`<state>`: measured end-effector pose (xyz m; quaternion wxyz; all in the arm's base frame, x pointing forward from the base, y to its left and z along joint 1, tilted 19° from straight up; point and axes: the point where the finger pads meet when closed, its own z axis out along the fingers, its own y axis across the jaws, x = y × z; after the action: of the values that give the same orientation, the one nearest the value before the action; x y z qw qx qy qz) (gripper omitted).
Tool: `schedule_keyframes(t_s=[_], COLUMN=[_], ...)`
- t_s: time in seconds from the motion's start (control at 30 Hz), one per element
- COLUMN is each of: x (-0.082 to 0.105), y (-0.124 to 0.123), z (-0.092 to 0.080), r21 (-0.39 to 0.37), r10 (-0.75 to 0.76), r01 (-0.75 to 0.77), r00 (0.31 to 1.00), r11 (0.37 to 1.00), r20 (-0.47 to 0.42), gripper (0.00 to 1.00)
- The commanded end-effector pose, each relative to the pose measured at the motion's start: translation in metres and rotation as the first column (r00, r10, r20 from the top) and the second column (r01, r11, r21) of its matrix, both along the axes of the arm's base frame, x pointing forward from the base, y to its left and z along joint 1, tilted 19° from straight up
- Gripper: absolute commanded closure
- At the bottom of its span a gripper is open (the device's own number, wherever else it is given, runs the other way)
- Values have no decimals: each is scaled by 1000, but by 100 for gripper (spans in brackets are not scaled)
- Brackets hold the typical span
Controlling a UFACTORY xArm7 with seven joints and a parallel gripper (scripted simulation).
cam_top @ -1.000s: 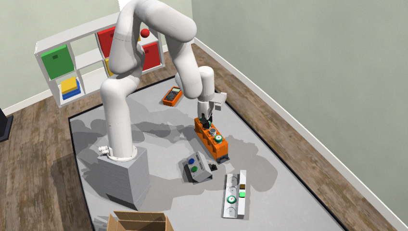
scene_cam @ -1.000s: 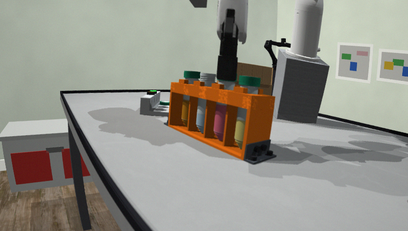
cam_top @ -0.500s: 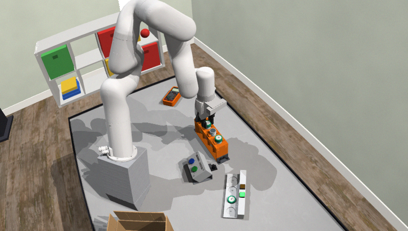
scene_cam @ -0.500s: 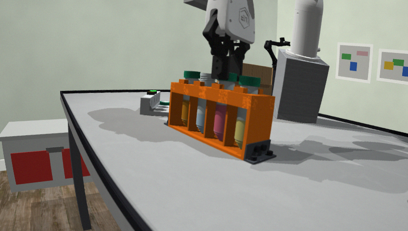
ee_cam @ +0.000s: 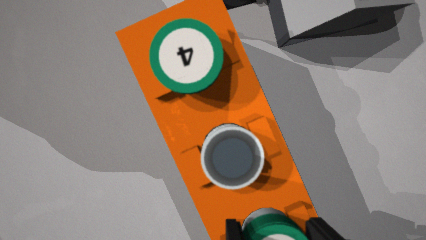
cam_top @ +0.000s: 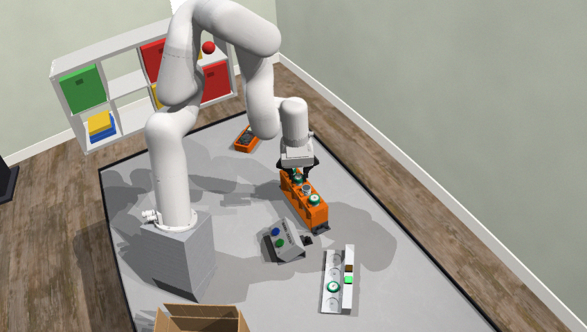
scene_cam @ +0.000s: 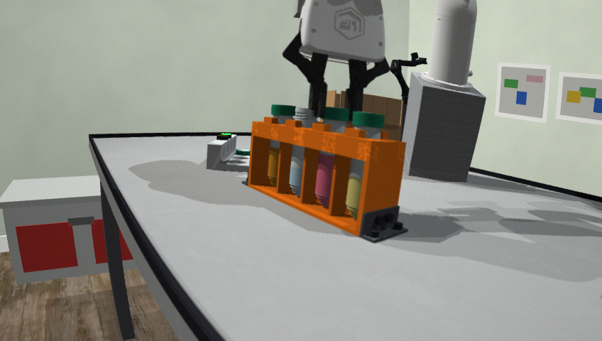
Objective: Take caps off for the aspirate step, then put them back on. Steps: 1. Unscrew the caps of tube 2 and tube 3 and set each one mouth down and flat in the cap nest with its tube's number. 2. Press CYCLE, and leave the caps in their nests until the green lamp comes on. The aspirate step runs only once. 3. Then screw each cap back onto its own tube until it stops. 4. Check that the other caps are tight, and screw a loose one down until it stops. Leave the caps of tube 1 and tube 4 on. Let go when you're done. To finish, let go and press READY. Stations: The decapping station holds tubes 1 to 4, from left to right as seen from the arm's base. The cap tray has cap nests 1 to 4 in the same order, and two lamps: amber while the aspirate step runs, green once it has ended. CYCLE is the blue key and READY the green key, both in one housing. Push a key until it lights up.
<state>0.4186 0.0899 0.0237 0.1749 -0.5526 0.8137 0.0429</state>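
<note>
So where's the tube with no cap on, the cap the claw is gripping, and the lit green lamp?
Open tube (ee_cam: 232, 156), wrist view, its dark mouth.
Gripped cap (ee_cam: 270, 231), wrist view, its green rim between the fingers.
Green lamp (cam_top: 348, 279), top view, its lit face.

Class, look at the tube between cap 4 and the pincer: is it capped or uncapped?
Uncapped. The wrist view shows that tube as an open grey mouth, while its neighbour wears green cap 4.

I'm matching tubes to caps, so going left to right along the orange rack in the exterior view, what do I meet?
Capped amber tube → uncapped pale blue tube → pink tube, its green cap clamped in the gripper → capped yellow tube.
</note>
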Motion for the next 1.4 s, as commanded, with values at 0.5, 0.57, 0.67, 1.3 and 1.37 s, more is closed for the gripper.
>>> schedule_keyframes(t_s=[0.5, 0.57, 0.67, 1.3, 1.37], x=[2, 2, 2, 2, 2], y=[0, 0, 0, 0, 0], z=[1, 1, 1, 1, 1], r21=[32, 32, 32, -138, -165], r10=[-346, -346, -346, 363, 443], r01=[351, 351, 351, -353, -428], r00=[931, 931, 931, 930, 894], r11=[936, 936, 936, 925, 888], r20=[-115, -115, -115, 55, 66], gripper=[54, 54, 54, 54, 54])
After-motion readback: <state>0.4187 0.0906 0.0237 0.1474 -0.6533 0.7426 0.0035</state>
